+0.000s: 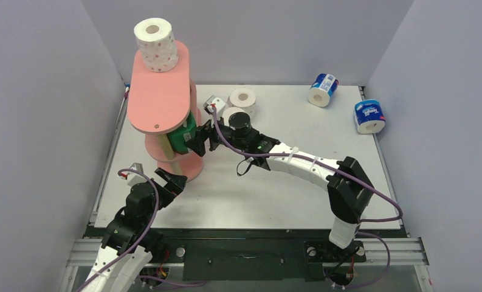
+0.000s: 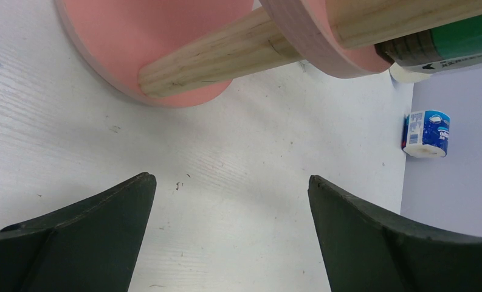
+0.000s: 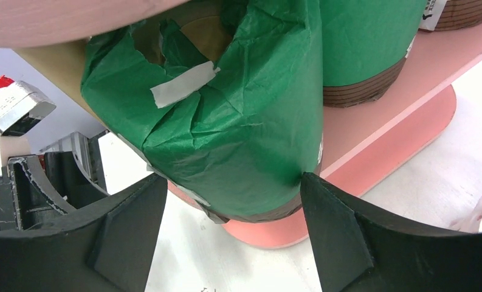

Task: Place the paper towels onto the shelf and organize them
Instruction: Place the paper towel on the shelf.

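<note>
Now the right fingers [image 3: 347, 243] flank the roughly upright green-wrapped roll [image 3: 238, 121] dead ahead on the shelf [image 3: 396, 97], clamped or not unclear; left fingers [image 2: 92, 237], farther off, spread wide and empty.

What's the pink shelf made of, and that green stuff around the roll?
The shelf boards look like painted wood, smooth matte pink; its post is bare pale wood, with grain lines showing. The green wrapper looks like thin crinkly paper, creased and torn at the top.
</note>
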